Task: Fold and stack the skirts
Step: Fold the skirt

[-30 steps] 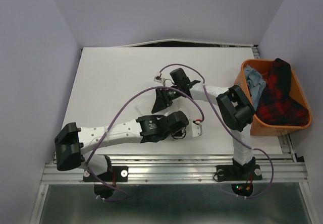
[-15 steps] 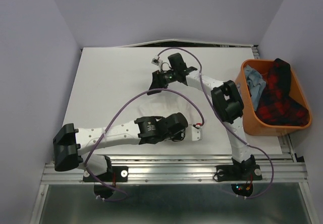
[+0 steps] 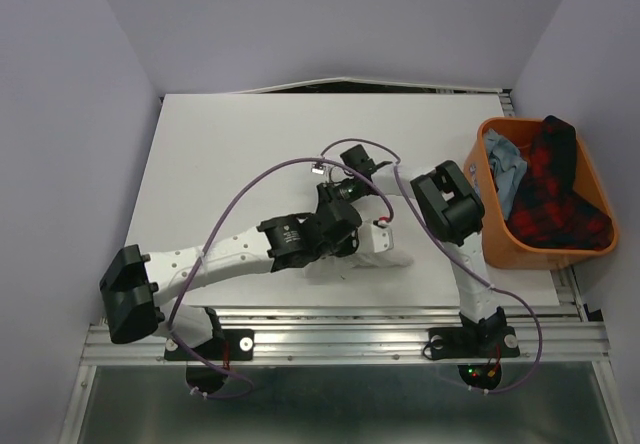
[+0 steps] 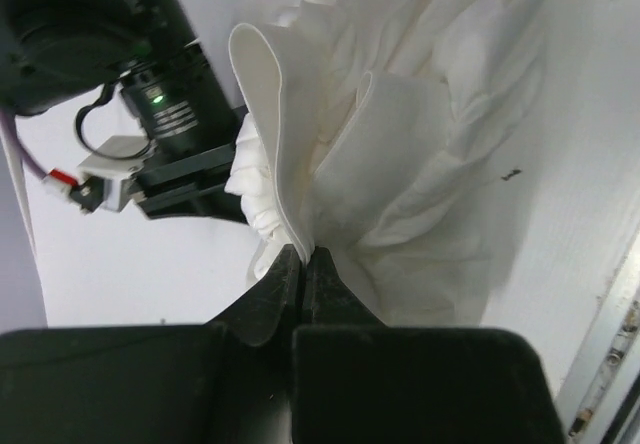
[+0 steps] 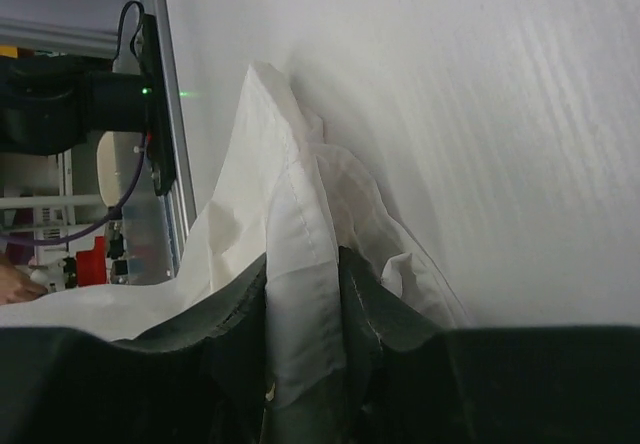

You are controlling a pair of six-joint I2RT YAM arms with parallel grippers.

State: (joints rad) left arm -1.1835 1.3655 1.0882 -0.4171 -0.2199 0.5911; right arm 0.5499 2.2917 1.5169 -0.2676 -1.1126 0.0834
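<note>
The thin white skirt [image 3: 388,258] lies bunched on the white table near the front edge. My left gripper [image 3: 350,226] is shut on a raised fold of the white skirt [image 4: 340,154], with the jaws pressed together at the fold [image 4: 303,256]. My right gripper [image 3: 345,192] sits just beyond the left one and is shut on a hemmed edge of the white skirt [image 5: 300,264] held between its fingers [image 5: 305,304]. The red-and-black plaid skirt [image 3: 555,199] and the light blue denim skirt [image 3: 503,169] lie in the orange tub [image 3: 540,254].
The orange tub stands at the table's right edge. Both arms cross the middle front of the table, with purple cables [image 3: 250,199] looping above them. The right wrist body [image 4: 150,114] is close beside the left fingers. A metal rail [image 3: 350,339] runs along the near edge.
My right gripper has come down close to the table top. My left gripper has moved away from the near edge. The white skirt now shows bunched beside them.
</note>
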